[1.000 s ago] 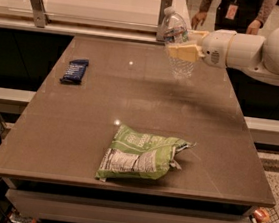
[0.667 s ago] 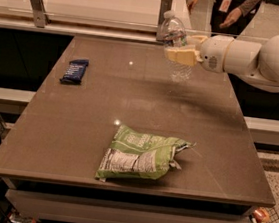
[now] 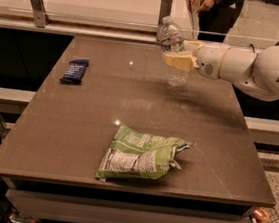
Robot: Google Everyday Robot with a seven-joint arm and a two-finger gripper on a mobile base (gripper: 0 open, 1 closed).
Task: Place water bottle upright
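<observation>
The gripper [image 3: 175,61] is clenched around the middle of the water bottle [image 3: 171,36] in the upper centre of the frame, over the far part of the brown table [image 3: 73,121]. The bottle leans slightly, its white cap tipped toward the upper left. Compared with a second ago, the gripper and bottle sit a little lower and further left, and the white arm [image 3: 250,66] reaches further in from the right edge. Whether the bottle's base touches the tabletop I cannot tell. The blue packet [image 3: 74,70] at the left and the green snack bag [image 3: 139,156] at the lower centre lie where they were.
</observation>
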